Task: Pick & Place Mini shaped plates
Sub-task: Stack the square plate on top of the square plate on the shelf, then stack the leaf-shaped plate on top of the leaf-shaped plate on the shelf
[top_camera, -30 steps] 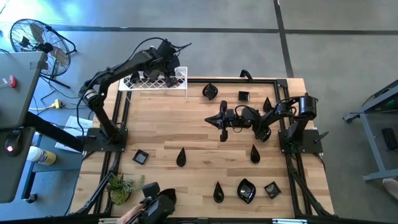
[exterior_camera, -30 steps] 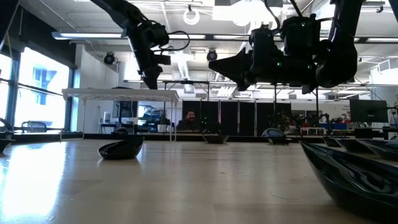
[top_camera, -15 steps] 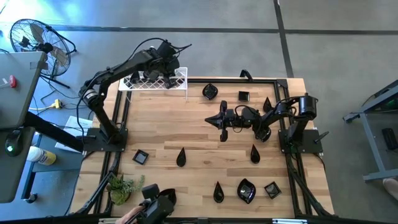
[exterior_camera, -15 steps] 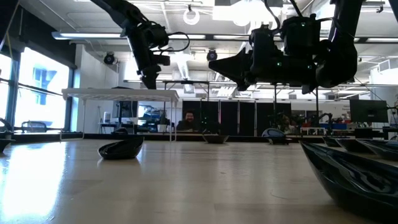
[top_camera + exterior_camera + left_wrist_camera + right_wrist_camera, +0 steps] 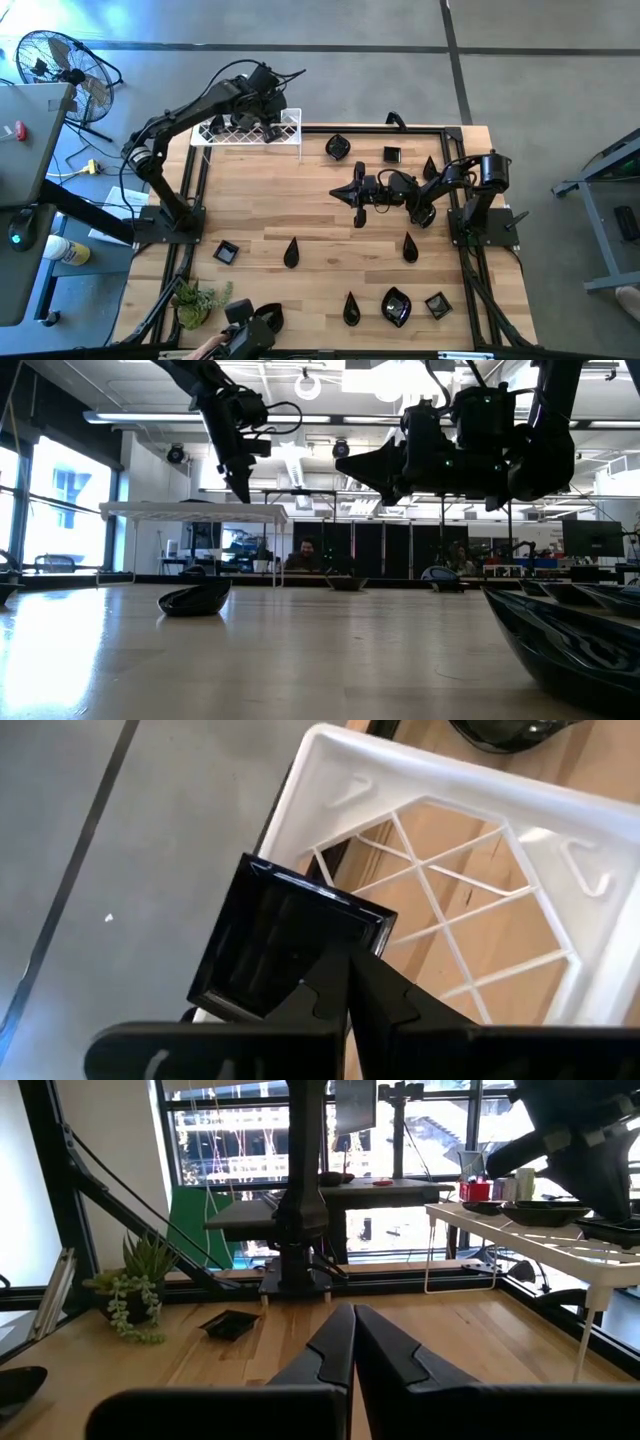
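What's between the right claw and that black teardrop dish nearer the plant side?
Only bare wood lies between the right gripper and the teardrop dish, as the high view shows.

Glossy black mini plates lie scattered over the wooden table in the high view. In the upper middle sit a leaf-like plate point(image 5: 338, 147), a square plate point(image 5: 392, 154) and a teardrop point(image 5: 430, 167) to their right. Lower left of centre lie a square plate point(image 5: 226, 252) and a teardrop point(image 5: 291, 252); another teardrop point(image 5: 410, 247) lies right of centre. Along the bottom edge — a teardrop point(image 5: 351, 310), a large leaf-like plate point(image 5: 396, 306) and a square plate point(image 5: 437, 305). Several more rest on the white rack at upper left, and one square plate point(image 5: 285, 945) — tilted — is pinched at its rim above that rack's corner.
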`<action>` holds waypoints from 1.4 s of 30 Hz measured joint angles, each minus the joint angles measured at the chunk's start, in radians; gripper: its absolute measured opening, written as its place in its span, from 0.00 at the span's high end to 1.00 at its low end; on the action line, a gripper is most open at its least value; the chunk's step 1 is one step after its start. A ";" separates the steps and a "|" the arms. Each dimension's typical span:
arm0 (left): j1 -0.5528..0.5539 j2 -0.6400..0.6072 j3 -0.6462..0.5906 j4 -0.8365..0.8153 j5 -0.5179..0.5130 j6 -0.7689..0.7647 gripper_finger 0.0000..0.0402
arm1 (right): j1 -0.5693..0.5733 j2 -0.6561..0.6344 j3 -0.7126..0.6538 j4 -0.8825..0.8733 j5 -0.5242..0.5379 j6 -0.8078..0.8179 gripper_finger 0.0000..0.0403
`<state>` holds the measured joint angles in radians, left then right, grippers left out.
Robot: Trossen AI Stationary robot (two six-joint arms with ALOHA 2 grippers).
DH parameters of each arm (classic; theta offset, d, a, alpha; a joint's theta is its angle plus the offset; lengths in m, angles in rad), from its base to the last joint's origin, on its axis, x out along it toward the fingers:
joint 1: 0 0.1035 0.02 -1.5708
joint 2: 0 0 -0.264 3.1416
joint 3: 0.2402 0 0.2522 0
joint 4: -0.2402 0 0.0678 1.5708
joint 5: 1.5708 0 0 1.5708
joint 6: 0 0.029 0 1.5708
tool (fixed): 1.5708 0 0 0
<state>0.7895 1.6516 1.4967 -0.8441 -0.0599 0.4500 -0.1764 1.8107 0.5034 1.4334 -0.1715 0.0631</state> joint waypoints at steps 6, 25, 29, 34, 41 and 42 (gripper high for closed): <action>-0.037 0.000 0.000 0.014 -0.164 0.000 0.94 | 0.000 0.000 0.000 0.000 0.000 0.000 0.99; -0.232 0.001 0.040 -0.107 -0.376 0.033 0.68 | 0.000 0.000 0.000 0.000 0.000 -0.002 0.99; -0.286 -0.036 0.055 -0.150 -0.288 -0.058 0.82 | 0.000 0.000 0.000 0.000 0.000 -0.003 1.00; -0.353 -0.133 -0.062 -0.041 -0.159 -0.165 0.98 | -0.001 -0.006 0.000 -0.053 0.006 -0.003 1.00; -0.430 -0.391 -0.472 0.473 -0.098 -0.273 0.95 | -0.021 -0.154 0.000 -0.381 0.062 0.006 1.00; -0.435 -0.427 -0.537 0.572 -0.076 -0.288 0.95 | -0.021 -0.182 0.000 -0.437 0.087 0.007 1.00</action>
<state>0.3545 1.2249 0.9596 -0.2726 -0.1358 0.1619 -0.1970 1.6285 0.5037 0.9961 -0.0841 0.0704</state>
